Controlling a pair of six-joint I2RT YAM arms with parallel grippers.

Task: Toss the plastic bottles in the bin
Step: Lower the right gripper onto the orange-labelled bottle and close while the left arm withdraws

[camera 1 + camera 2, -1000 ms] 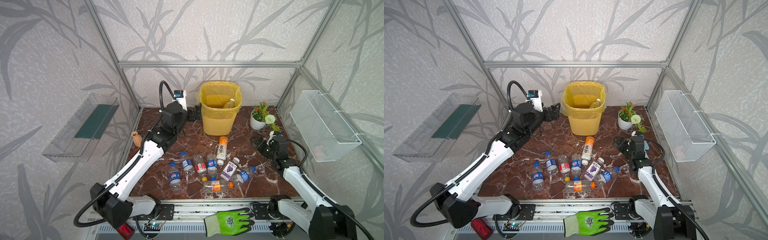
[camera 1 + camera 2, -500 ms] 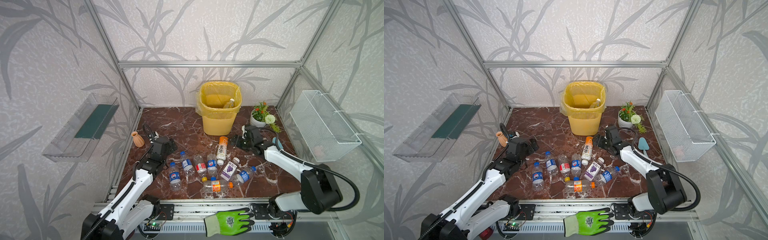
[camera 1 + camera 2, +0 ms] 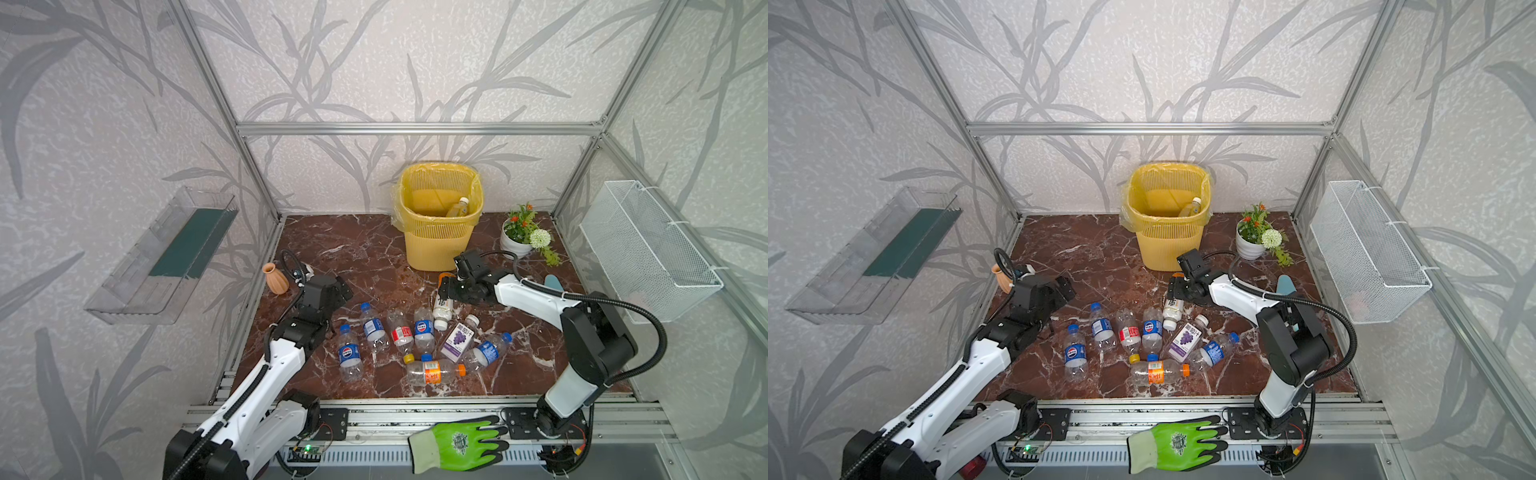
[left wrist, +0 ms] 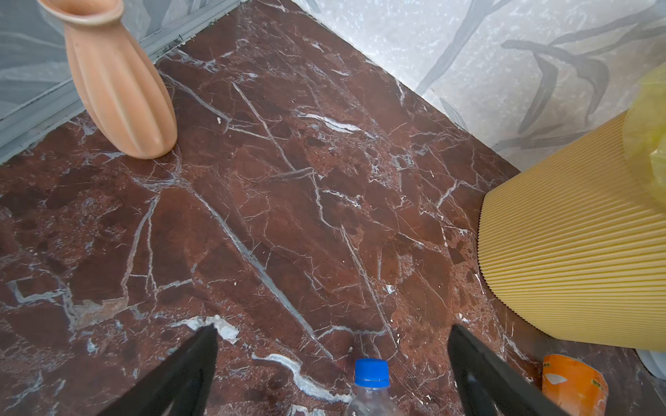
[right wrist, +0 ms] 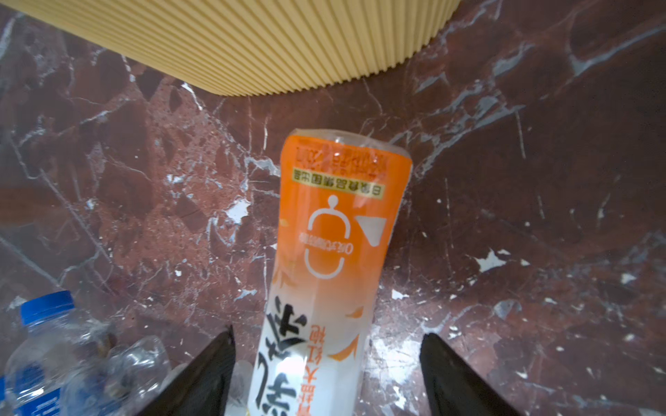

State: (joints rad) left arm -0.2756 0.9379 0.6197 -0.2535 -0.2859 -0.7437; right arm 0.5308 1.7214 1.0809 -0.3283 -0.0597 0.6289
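**Bimanual cell, seen from above and from both wrists.** In both top views the bin (image 3: 438, 243) stands at the upper centre of the marble floor (image 3: 357, 257), against the back wall. A single bottle (image 3: 457, 206) leans inside it at the right of its opening. The other plastic bottles (image 3: 423, 330) lie on their sides in a loose cluster at the lower centre of the frame, apart from the bin. The right gripper (image 5: 327, 333) reaches in from the right and sits low over the orange-and-white bottle (image 5: 338, 223), the cluster member nearest the bin. In the right wrist view its jaws stand apart on either side of the bottle's body with a gap at each side, so nothing is clamped. The left gripper (image 4: 333, 326) hangs at the left of the cluster, jaws spread wide and empty. In the left wrist view a blue-capped bottle (image 4: 371, 374) shows between them at the bottom edge, and an orange vase (image 4: 119, 83) stands at the upper left. A potted plant (image 3: 517, 237) stands right of the bin. A green glove (image 3: 457, 440) lies on the rail at the bottom of the frame.
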